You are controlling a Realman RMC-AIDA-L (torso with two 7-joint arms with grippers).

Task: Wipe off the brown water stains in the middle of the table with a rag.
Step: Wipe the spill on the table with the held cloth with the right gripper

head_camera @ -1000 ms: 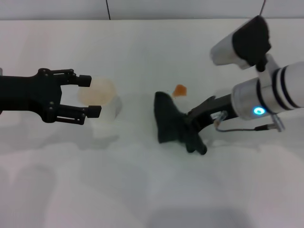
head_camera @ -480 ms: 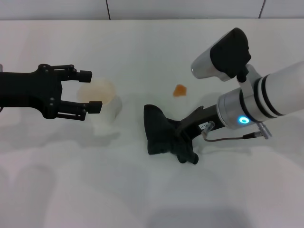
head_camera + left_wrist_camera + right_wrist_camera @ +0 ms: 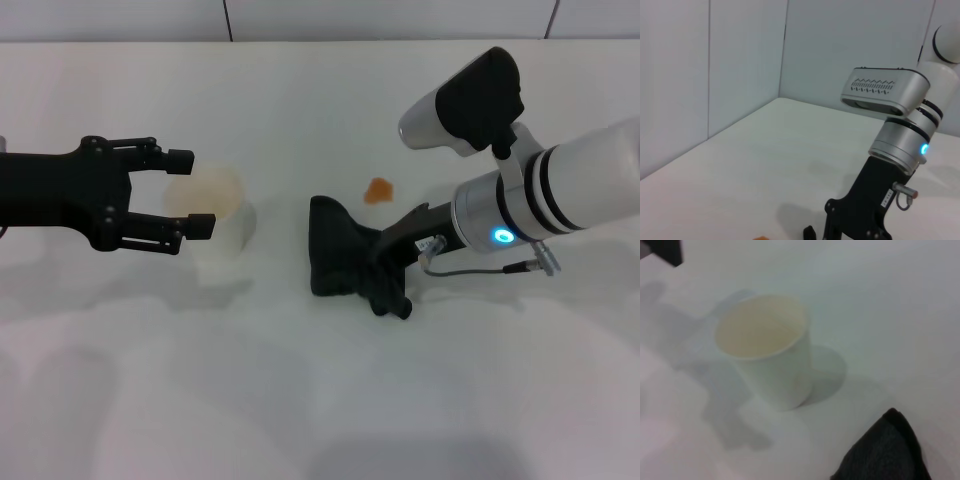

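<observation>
Brown water stains (image 3: 378, 190): small orange-brown patch mid table (image 3: 300, 400), bare, unwiped as yet. Rag (image 3: 338, 255) lay just beside it, nearer robot and a bit to robot's left, dark and crumpled, flat on the white top, not touching the stain. Clamped at its nearer-right edge by right gripper (image 3: 388, 282), fingers closed on the cloth, arm reaching in low from robot's right. In right wrist view only a corner of rag (image 3: 885, 450) showed, w/ white paper cup (image 3: 767, 347) beyond it.

Step in hand, by judgement: mid-wipe, rag dragged clear of the stain, lining up for a pass. Next move prob. called for pushing rag away from robot and slightly right, pressed flat, so the cloth's body and not just its tip swept across the patch; thin liquid, so likely to smear w/o firm contact.

Left gripper (image 3: 190, 192) hovered by the cup (image 3: 215, 225) at robot's left, jaws apart either side of the rim, idle.

Vs half a sec before: rag and right gripper shifted slightly toward the stain, gap narrower. Vs a sec before: rag's tip had been right at the stain, since pulled back. Left arm barely changed
</observation>
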